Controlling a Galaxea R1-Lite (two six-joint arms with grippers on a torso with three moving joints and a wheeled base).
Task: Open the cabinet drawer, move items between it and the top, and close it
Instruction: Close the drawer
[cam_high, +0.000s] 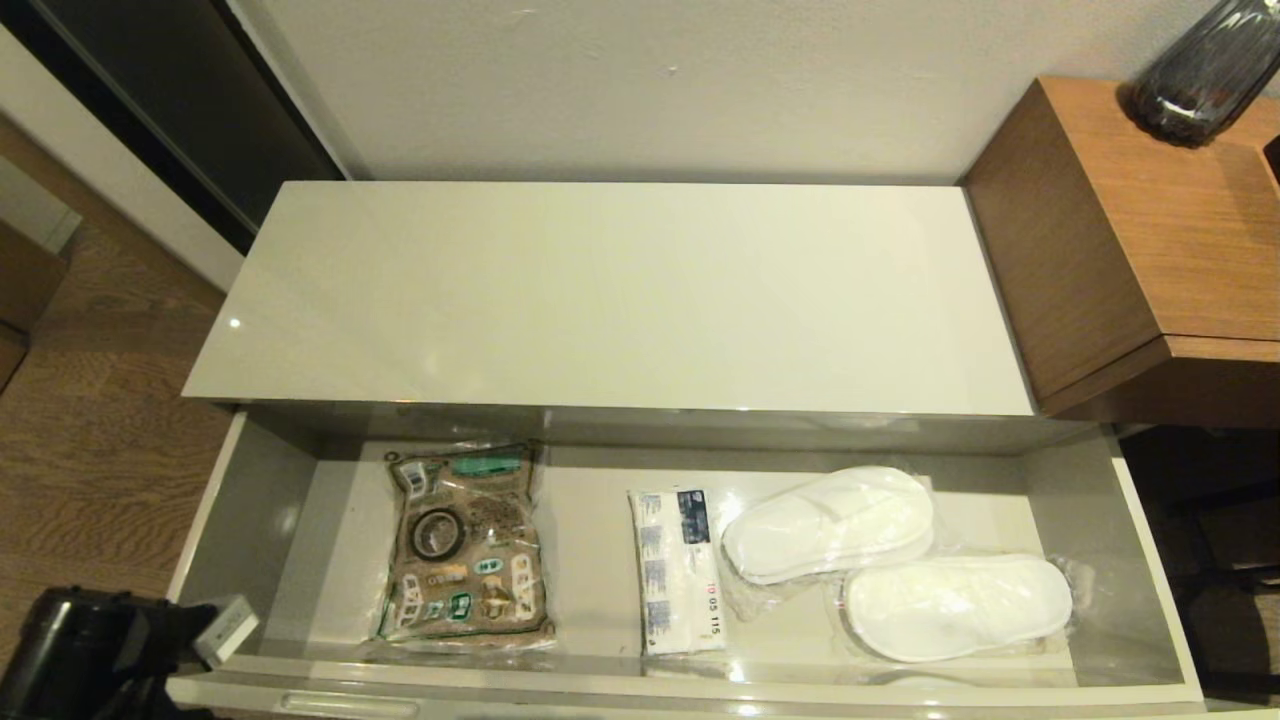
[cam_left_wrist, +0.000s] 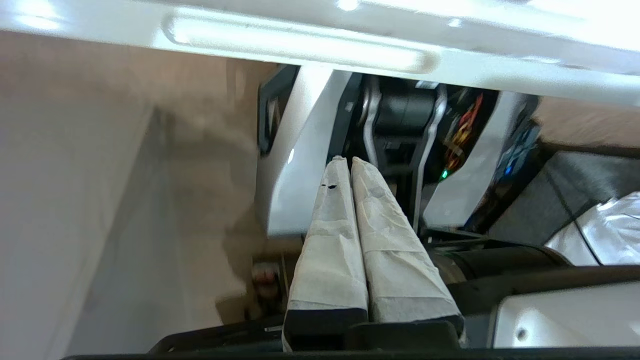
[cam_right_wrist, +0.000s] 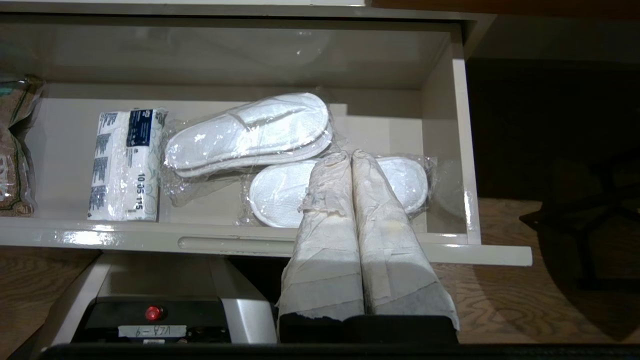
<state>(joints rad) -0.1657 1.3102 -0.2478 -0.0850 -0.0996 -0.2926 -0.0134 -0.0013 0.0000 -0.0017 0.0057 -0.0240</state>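
Note:
The cabinet drawer (cam_high: 250, 510) stands pulled out under the bare glossy top (cam_high: 610, 300). Inside it, a small black tape roll (cam_high: 438, 534) rests on a brown patterned pouch (cam_high: 465, 545). To the right lie a white tissue pack (cam_high: 677, 570) and two wrapped white slippers (cam_high: 828, 522), (cam_high: 955, 605). My left gripper (cam_left_wrist: 348, 161) is shut and empty, low beneath the drawer front (cam_left_wrist: 300, 40) by its left end. My right gripper (cam_right_wrist: 350, 155) is shut and empty, held in front of the drawer's right part, facing the nearer slipper (cam_right_wrist: 280, 192). The right wrist view also takes in the tissue pack (cam_right_wrist: 125, 165).
A brown wooden side table (cam_high: 1130, 230) with a dark vase (cam_high: 1205, 70) stands right of the cabinet. My left arm (cam_high: 90, 650) shows at the drawer's near left corner. Wooden floor lies to the left, and a wall runs behind the cabinet.

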